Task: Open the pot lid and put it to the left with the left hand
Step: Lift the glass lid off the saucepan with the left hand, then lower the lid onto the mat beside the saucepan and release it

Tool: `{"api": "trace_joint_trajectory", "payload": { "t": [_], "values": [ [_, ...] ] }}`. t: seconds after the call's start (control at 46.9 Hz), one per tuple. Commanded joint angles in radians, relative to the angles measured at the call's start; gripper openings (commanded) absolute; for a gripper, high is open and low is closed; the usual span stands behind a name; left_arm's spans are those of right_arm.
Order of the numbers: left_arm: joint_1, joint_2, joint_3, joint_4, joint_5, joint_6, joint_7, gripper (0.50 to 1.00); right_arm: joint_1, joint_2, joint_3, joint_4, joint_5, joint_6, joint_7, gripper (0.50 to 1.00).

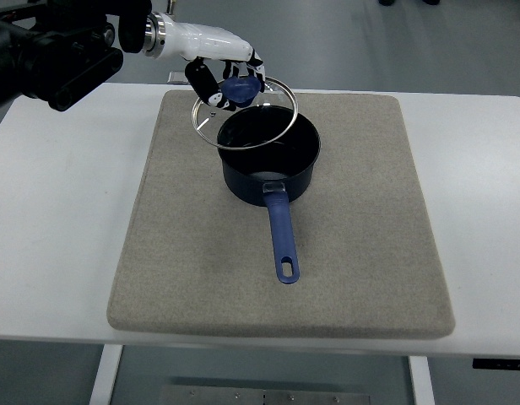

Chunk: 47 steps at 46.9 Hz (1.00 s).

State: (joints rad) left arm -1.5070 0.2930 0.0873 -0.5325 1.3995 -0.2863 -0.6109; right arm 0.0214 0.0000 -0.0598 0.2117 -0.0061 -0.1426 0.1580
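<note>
the left hand (230,72) comes in from the upper left and has its fingers curled around the blue knob (241,86) of the glass lid (243,114), so it is gripping the lid by the knob. the lid is raised and tilted, off the pot rim, hanging over the pot's upper left edge, looks like mid-lift so it can be carried to the left. part of the lid's metal ring overlaps the pot opening in this view, cannot tell if it touches the rim.

the pot (270,156) is dark blue, sits upright on the grey mat (370,253), open on top, its blue handle (282,236) pointing toward the camera. the mat lies on the white table (49,236). bare mat left of the pot looks like the likely drop spot for the lid, not placed yet.

right hand not visible anywhere in the shot.
</note>
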Motion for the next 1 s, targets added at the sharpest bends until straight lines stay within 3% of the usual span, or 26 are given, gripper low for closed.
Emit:
{"api": "trace_joint_trajectory", "payload": {
  "t": [0.0,0.235,0.405,0.79,0.832,0.918,0.982],
  "values": [
    [0.008,0.041,0.005,0.0,0.007,0.003,0.0,0.5,0.0,0.0,0.0,0.0,0.0,0.0,0.0,0.917],
    [0.042,0.132,0.012,0.017,0.016,0.016,0.0,0.5,0.0,0.0,0.0,0.0,0.0,-0.002,0.0,0.917],
    [0.093,0.129,0.014,0.088,0.016,0.019,0.0,0.5,0.0,0.0,0.0,0.0,0.0,0.0,0.0,0.917],
    [0.211,0.095,0.029,0.103,0.006,0.087,0.0,0.5,0.0,0.0,0.0,0.0,0.0,0.0,0.0,0.917],
    [0.217,0.081,0.029,0.112,0.004,0.09,0.0,0.535,0.0,0.0,0.0,0.0,0.0,0.0,0.0,0.917],
    [0.232,0.057,0.029,0.144,-0.004,0.092,0.0,0.683,0.0,0.0,0.0,0.0,0.0,0.0,0.0,0.917],
    [0.237,0.052,0.026,0.157,-0.007,0.092,0.0,0.763,0.0,0.0,0.0,0.0,0.0,0.0,0.0,0.917]
  ]
}}
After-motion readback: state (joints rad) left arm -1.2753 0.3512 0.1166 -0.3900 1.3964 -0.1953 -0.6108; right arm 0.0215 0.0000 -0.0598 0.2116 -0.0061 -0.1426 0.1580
